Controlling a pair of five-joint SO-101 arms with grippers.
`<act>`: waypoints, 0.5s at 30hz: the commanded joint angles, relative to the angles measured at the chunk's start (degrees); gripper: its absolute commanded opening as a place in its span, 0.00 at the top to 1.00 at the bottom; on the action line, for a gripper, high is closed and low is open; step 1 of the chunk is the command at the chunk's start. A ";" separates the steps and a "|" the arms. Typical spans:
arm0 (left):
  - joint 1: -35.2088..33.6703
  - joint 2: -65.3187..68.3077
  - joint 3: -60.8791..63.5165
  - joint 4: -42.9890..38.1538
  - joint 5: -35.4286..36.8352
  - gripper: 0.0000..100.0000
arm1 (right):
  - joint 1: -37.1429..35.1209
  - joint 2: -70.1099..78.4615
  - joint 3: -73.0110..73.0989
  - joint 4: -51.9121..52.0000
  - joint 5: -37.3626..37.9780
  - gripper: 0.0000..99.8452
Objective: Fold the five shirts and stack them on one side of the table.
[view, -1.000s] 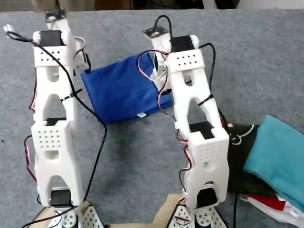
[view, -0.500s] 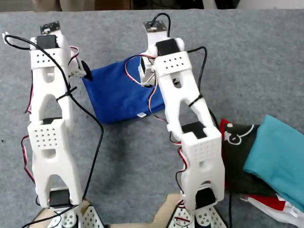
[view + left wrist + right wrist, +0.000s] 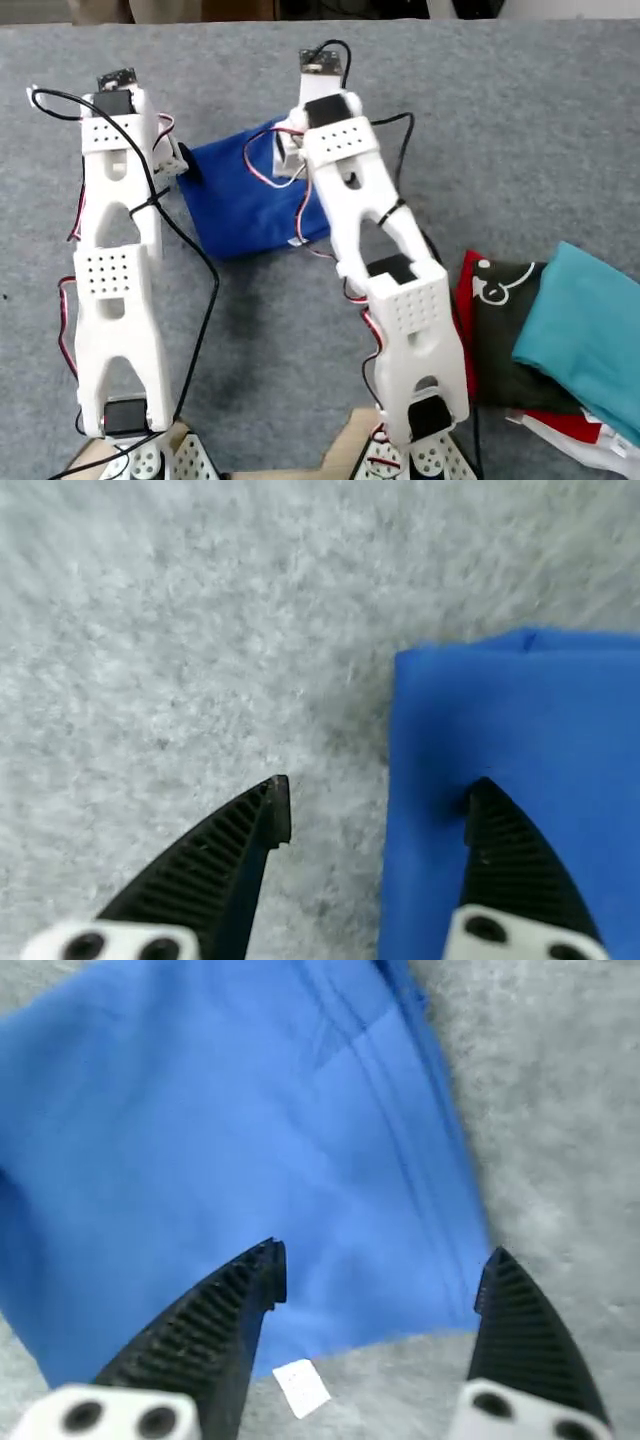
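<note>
The folded blue cloth shirt (image 3: 245, 200) lies toward eleven o'clock on the grey felt tabletop (image 3: 550, 130). The left gripper (image 3: 380, 785), spread apart, straddles its nine o'clock edge, probably to drag it. The right gripper (image 3: 386, 1250) hangs partly open over its two o'clock side.

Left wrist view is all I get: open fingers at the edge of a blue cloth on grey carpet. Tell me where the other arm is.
Observer: The right gripper hangs open over the same folded blue fabric shirt, near its small white tag.
Operator: Report the remaining shirts.
Observer: A teal shirt lies over a black printed shirt in a heap on the right arm's side, apart from the blue one.
Operator: Say what's beneath.
Observer: Beneath them peek red cloth and white cloth.
</note>
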 commanded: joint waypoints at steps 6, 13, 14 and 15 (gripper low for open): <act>0.09 4.18 -9.49 -0.53 2.20 0.72 | -1.89 4.26 -0.48 -1.05 -10.46 0.69; 0.44 6.37 -10.29 -0.53 2.20 0.72 | -1.89 8.04 -0.48 -6.59 -15.30 0.69; 0.44 6.73 -10.11 -0.53 2.20 0.72 | -1.89 8.48 -0.48 -7.65 -15.30 0.69; 0.44 6.99 -10.11 -0.53 2.20 0.72 | -1.89 8.84 -0.48 -8.62 -15.30 0.69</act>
